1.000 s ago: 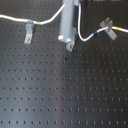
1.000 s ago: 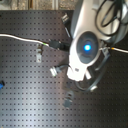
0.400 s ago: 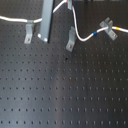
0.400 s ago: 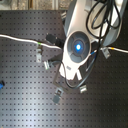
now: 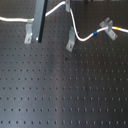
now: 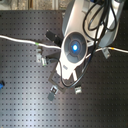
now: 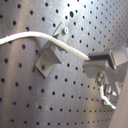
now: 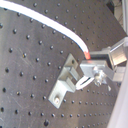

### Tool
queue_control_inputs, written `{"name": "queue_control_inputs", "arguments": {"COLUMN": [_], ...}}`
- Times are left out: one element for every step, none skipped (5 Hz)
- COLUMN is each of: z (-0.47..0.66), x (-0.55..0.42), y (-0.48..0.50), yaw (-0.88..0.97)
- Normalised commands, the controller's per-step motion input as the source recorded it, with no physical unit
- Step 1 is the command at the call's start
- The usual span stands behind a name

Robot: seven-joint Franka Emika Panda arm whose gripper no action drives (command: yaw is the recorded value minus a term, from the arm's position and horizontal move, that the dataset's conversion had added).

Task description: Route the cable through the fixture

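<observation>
Going by the first exterior view's left to right, all on the black perforated board (image 5: pixel 60 95).

- The cable (image 5: pixel 15 20) comes in from the first exterior view's left edge. Its green band (image 5: pixel 31 20) sits just above the upright clip (image 5: pixel 28 33). Can't tell from here if it's seated in that clip.
- The cable then passes behind the dark grey bar (image 5: pixel 40 17) and climbs to the top edge, where the gripper (image 5: pixel 66 5) has it.
- Jaws: clenched on the cable. In the first wrist view the cord runs straight into the grey finger pad (image 7: pixel 102 60). The second wrist view shows the same, with an orange band right at the pinch.
- From the gripper the cable drops down and passes right by the hooked top of the fixture (image 5: pixel 71 40), the slanted slim clip mid-board. It then bows out to the first exterior view's right of the fixture. It's touching or nearly touching the hook, but I can't tell if it's actually inside.
- Next comes the blue band (image 5: pixel 93 34), and then the cable goes through the forked clip (image 5: pixel 106 26).
- The yellow band (image 5: pixel 115 30) sits just past that clip, and the cable exits at the right edge.
- In the second exterior view the arm covers the middle clips, so only the cable's left and right runs are clear.
</observation>
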Motion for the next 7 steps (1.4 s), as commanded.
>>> {"name": "queue_control_inputs", "arguments": {"z": [0.57, 0.03, 0.21, 0.21, 0.00, -0.05, 0.06], "x": [0.141, 0.000, -0.275, -0.284, -0.014, -0.134, -0.388], "y": [0.219, 0.000, -0.346, -0.363, 0.003, 0.104, 0.214], "yaw": [0.30, 0.00, 0.00, 0.00, 0.00, 0.00, 0.09]}}
